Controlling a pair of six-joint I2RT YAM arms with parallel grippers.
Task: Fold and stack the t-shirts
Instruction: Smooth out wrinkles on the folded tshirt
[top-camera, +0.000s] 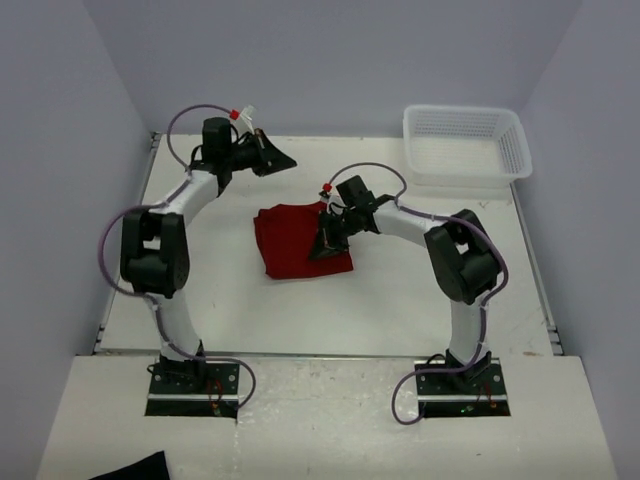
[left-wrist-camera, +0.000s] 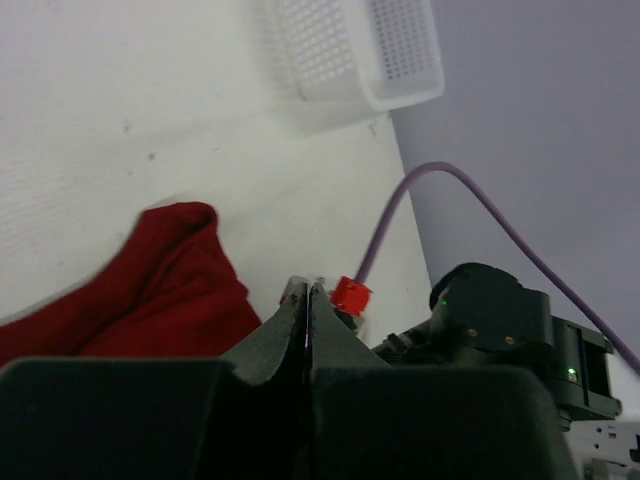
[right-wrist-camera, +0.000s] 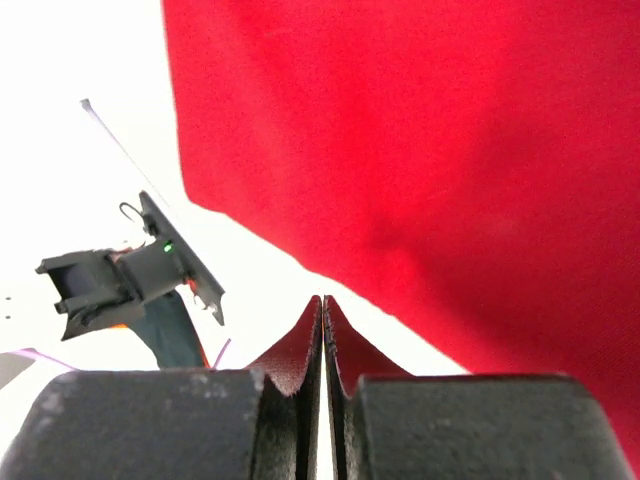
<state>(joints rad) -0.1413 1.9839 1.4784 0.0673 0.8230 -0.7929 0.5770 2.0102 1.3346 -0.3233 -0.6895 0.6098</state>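
Top external shows the dark red t-shirt (top-camera: 288, 240) folded at the middle of the tabletop (top-camera: 300, 310). The right tool (top-camera: 328, 247), pressed together, is at its 3 o'clock edge. The left tool (top-camera: 272, 157), likewise together, hangs toward 11 o'clock.

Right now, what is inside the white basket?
Nothing shows inside the white basket, only bare mesh floor. Its near wall partly veils a strip. The dark red t-shirt lies outside.

Left arm (top-camera: 188, 196) reaching far forward, left pincer (left-wrist-camera: 307, 293) pressing shut. Right arm (top-camera: 415, 222) bending inward, right pincer (right-wrist-camera: 323, 306) tipping down, pressing shut.
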